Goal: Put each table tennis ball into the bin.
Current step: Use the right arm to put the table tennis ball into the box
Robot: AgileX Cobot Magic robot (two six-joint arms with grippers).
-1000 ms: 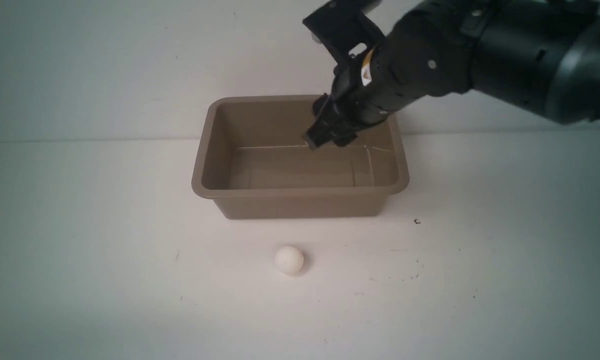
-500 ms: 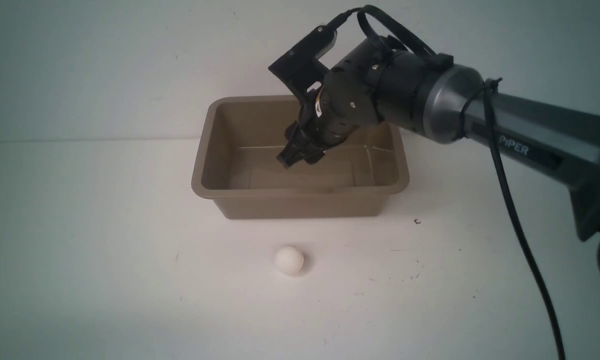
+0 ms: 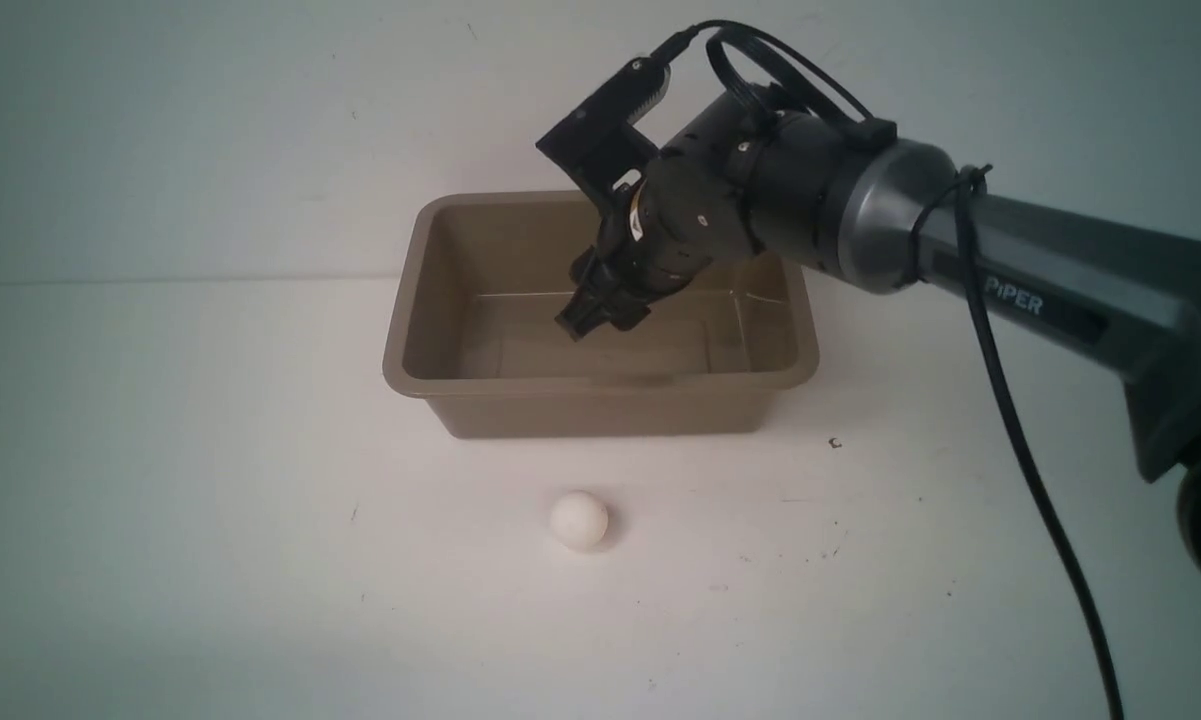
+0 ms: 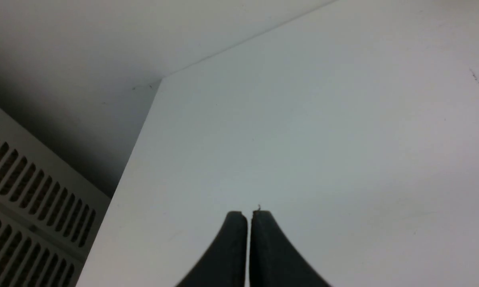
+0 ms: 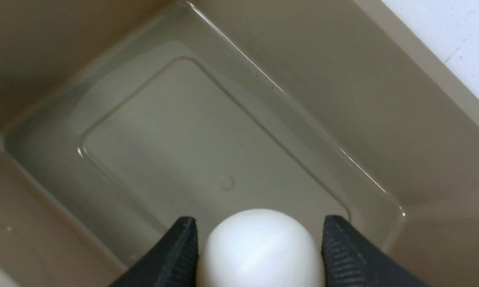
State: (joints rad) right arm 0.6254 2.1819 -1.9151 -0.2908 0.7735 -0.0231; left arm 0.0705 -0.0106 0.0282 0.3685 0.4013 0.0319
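The right gripper [image 3: 590,322] hung over the tan bin [image 3: 600,385], clamped on a table tennis ball [image 5: 259,251]. The other ball [image 3: 579,520] lay on the table [image 3: 210,500] in front of the bin. The left gripper [image 4: 249,217] was pressed together.

The right arm [image 3: 760,200] has swung down and toward the robot's left. A second ago its bulky wrist crowded the upper right of the front view; now its grey lettered forearm [image 3: 1060,290] shows. The right gripper [image 3: 580,326] has dropped from beside the bin's [image 3: 600,385] far wall to still high over the middle of its floor, shifting only slightly in the last half second.
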